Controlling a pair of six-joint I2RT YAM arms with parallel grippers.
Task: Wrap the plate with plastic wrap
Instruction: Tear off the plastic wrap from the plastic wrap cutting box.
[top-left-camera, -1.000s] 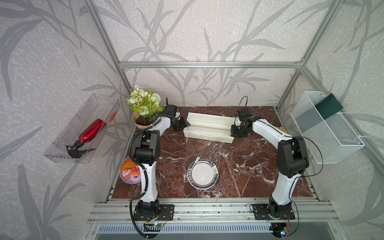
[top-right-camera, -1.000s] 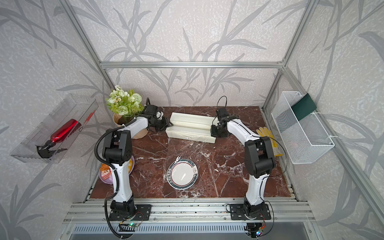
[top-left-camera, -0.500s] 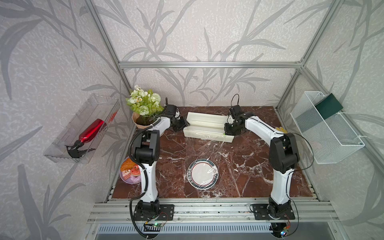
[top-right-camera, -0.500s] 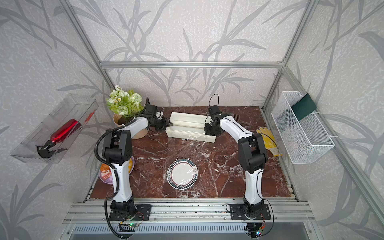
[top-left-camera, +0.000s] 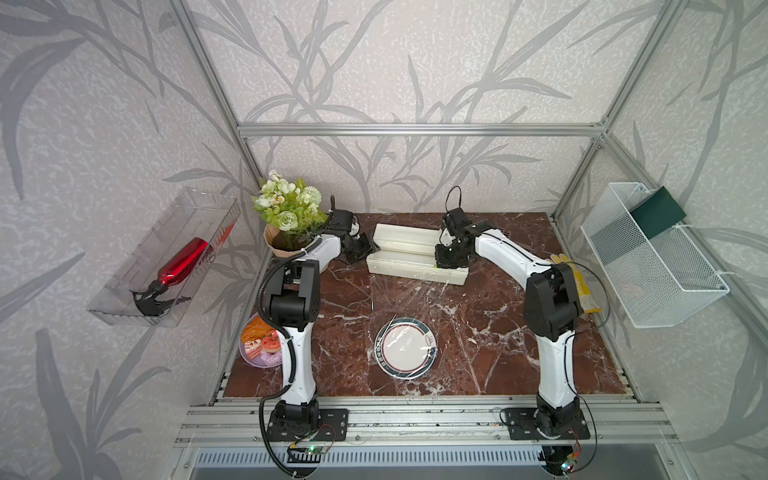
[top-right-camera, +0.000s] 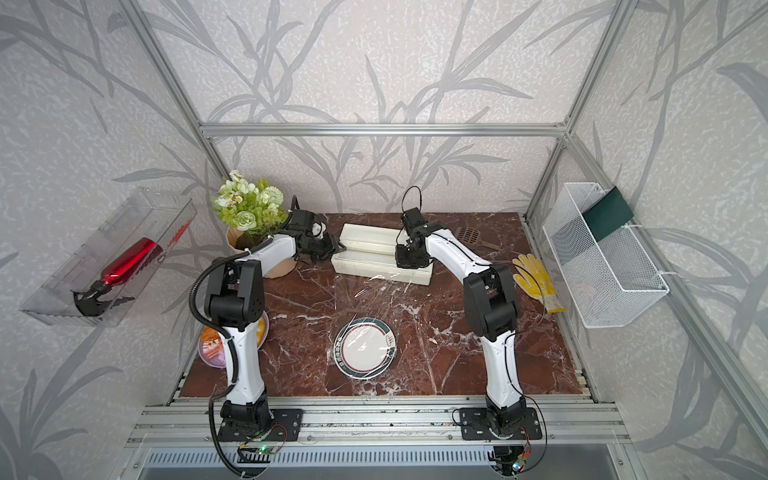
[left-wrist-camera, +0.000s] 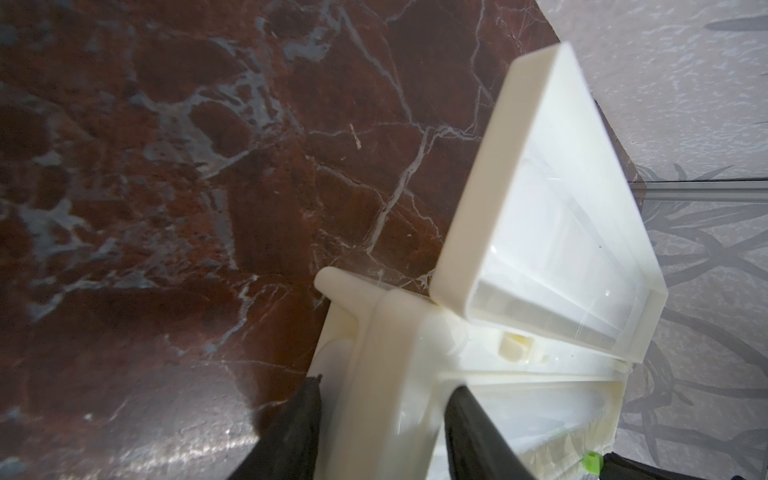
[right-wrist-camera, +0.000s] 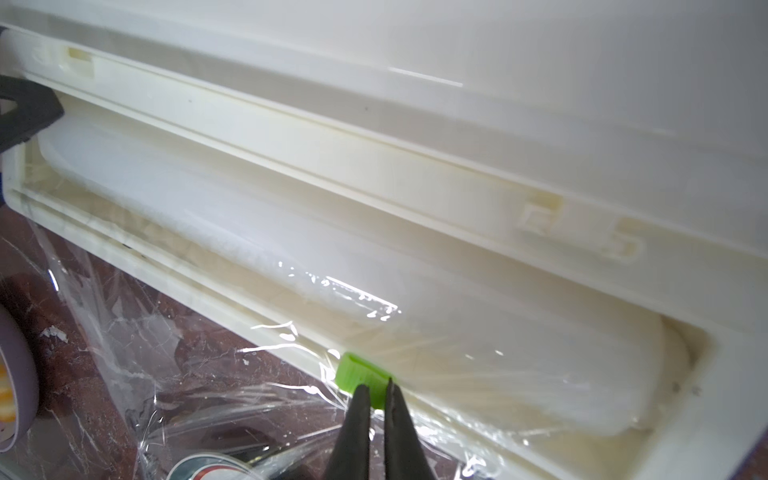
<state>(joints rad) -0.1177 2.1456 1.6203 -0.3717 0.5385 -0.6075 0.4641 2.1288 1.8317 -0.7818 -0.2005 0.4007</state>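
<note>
The plastic wrap (top-left-camera: 409, 297) stretches from the dispenser box (top-left-camera: 407, 249) over the plate (top-left-camera: 405, 348).
In both top views the plate (top-right-camera: 365, 347) sits on the table (top-left-camera: 498, 353) well in front of the box, under the plastic wrap. Left wrist view: the left pincer (left-wrist-camera: 386, 384) clamps the box's end wall. Right wrist view: the right pincer (right-wrist-camera: 376, 384), almost closed, touches the green slider (right-wrist-camera: 357, 370) on the box's front edge.

Film, plastic, stone
Thin, wrinkled, glinting plastic wrap (top-left-camera: 409, 299); smooth cream plastic dispenser box (top-left-camera: 399, 270); polished veined marble tabletop (top-left-camera: 478, 374).
</note>
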